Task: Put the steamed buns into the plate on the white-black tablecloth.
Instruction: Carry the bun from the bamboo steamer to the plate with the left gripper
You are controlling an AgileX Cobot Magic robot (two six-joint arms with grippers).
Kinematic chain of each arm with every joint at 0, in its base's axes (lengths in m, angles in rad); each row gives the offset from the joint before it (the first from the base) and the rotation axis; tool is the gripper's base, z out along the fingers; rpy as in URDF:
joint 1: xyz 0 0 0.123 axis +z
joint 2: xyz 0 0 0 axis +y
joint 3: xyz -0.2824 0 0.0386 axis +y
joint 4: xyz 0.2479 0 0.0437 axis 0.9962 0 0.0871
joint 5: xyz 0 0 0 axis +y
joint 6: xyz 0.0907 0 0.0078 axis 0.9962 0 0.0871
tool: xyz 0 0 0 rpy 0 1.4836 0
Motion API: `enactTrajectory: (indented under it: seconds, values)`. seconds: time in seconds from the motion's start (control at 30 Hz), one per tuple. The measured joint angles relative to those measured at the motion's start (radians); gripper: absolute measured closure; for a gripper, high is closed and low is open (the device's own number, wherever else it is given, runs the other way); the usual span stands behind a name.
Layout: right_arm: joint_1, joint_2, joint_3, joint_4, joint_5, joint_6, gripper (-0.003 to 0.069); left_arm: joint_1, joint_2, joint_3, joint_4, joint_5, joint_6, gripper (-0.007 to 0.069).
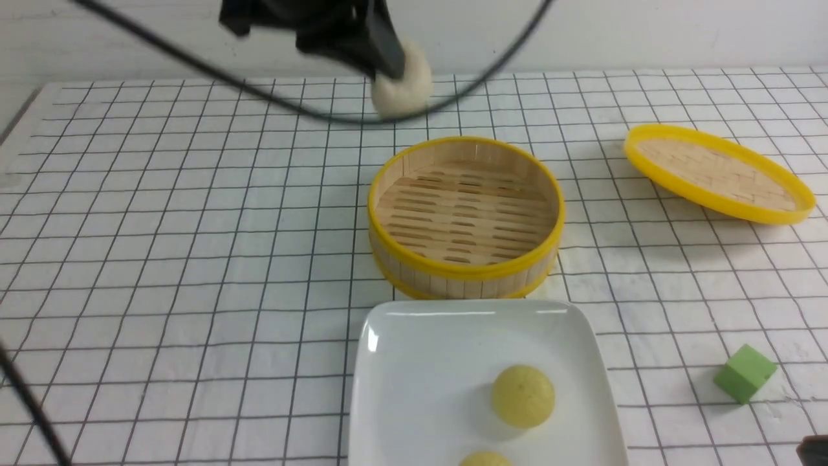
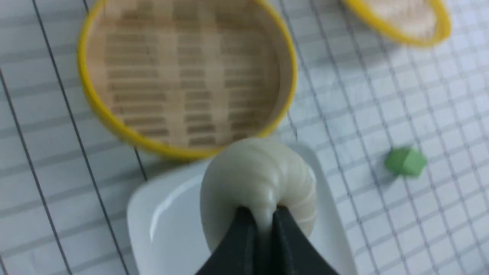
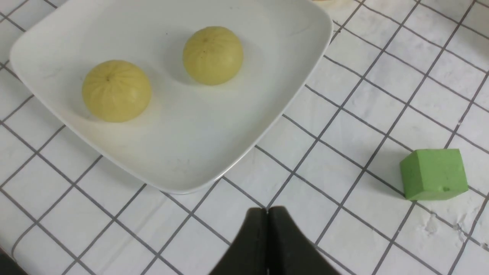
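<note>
Spreading across most of the scene, a white tablecloth patterned with a thin black grid lies under everything on the table. On it, nearest the robot, sits a large, glossy white square plate with rounded corners and a raised rim. Just beyond the plate is a round bamboo steamer with yellow rims, its slatted floor bare. Farther to the right, well apart from the plate, a yellow-rimmed lid lies tilted, its woven face showing. A dark cable, blurred by closeness, loops across the top of the front view.

The left gripper is pinched around a pale cream bun, holding it up in the air, clear of the cloth; its soft surface creases between the fingertips. The right gripper is narrow, its dark fingertips together with nothing between them, above the cloth near the plate. Two round yellow buns, one and another, rest inside the plate, apart from each other. Smallest of all, a green cube sits on the cloth to the right of the plate.
</note>
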Motion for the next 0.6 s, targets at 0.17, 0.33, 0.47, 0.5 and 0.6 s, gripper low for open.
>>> enactTrajectory:
  seconds: [0.17,0.33,0.47,0.5,0.6]
  values:
    - [0.000,0.000,0.000,0.000,0.000,0.000,0.0646,-0.172,-0.030,0.318,0.016,-0.072,0.018,0.0590]
    - [0.000,0.000,0.000,-0.003,0.000,0.000,0.0645,-0.255,0.021,0.480,0.077,-0.280,-0.068,0.0573]
    - [0.000,0.000,0.000,-0.003,0.000,0.000,0.0643,-0.255,0.096,0.501,0.131,-0.348,-0.147,0.0522]
    - [0.000,0.000,0.000,-0.003,0.000,0.001,0.0642,-0.255,0.122,0.501,0.144,-0.365,-0.170,0.0497]
    - [0.000,0.000,0.000,-0.003,0.000,0.002,0.0638,-0.255,0.162,0.501,0.155,-0.385,-0.200,0.0438]
